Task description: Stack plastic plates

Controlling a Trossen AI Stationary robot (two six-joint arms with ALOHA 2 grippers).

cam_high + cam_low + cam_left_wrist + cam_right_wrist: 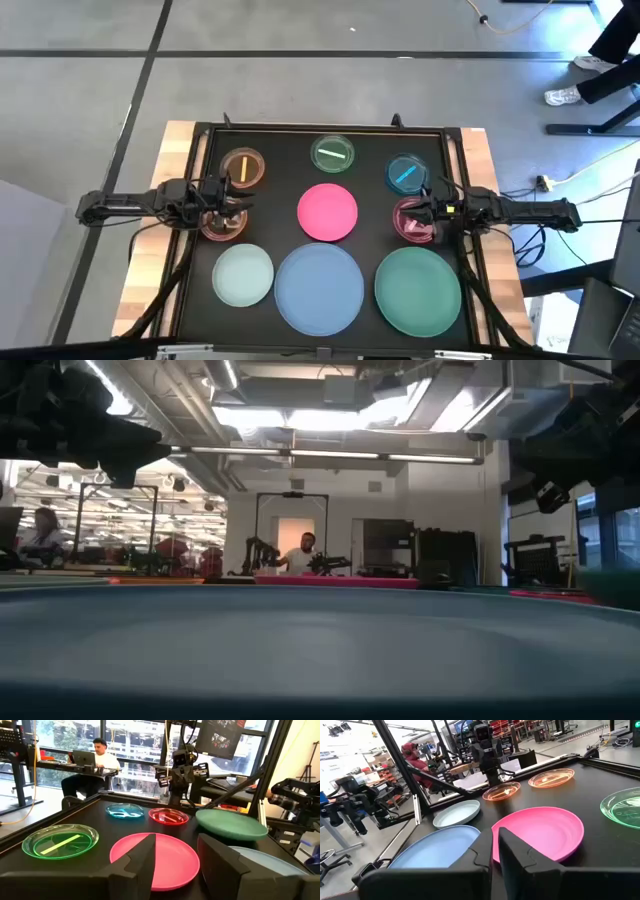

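Observation:
Nine round plates lie flat on the black table. In the far row are small translucent orange (pixel 243 167), green (pixel 333 154) and blue (pixel 405 173) ones. The medium pink plate (pixel 328 212) sits in the middle. The near row holds the pale mint (pixel 243 275), large blue (pixel 319 287) and large green (pixel 418 290) plates. My left gripper (pixel 228 205) hangs open over a small orange-pink plate (pixel 222 224). My right gripper (pixel 420 212) hovers over the small pink plate (pixel 410 220), fingers almost together (pixel 495 851). Neither gripper holds anything.
Raised black rails (pixel 320 127) frame the table, with wooden boards (pixel 160 220) on both sides. Plates lie close together with narrow bare strips between them. A person sits at a desk (pixel 95 757) beyond the table, and shoes (pixel 570 90) show on the floor.

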